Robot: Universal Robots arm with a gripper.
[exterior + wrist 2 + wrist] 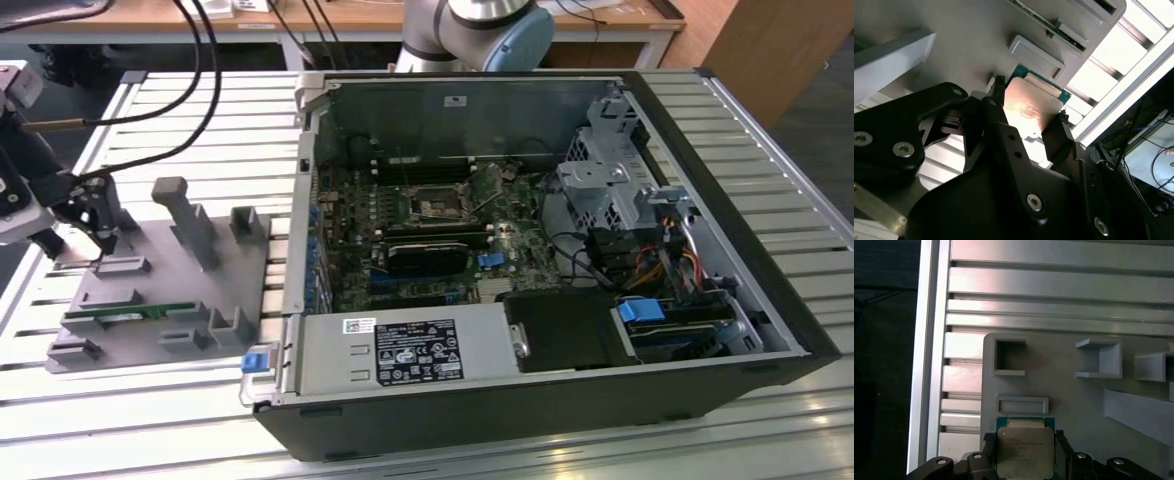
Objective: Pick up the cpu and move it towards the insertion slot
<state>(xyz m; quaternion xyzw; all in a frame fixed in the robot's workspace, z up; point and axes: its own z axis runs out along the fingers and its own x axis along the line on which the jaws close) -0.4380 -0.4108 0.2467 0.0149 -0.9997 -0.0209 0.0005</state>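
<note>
Slatted aluminium counter (1054, 285) runs under everything. Closest in, in the first wrist view, the claw (1024, 436) is closed on the cpu (1025, 455), with one black finger against each of two opposite edges. The silvery lid faces the camera and the green rim shows at the far side. Just beyond the chip lies the grey plastic fixture (1069, 400), with a shallow rectangular pocket just beside the cpu and a square recess further on. Whether the chip rests on the fixture or hangs just clear of it I cannot tell. In the exterior view the claw sits at that view's left, over the fixture, with a tall grey post (187, 225) near it and a green memory stick (114, 315) lying in a holder. Well apart, toward the exterior view's right, stands the open computer case (400, 110), with the insertion slot (438, 208) inside it. The carry, I judge, wants the chip held flat, pinched only by its edges, and raised enough to clear the post and the case wall.
</note>
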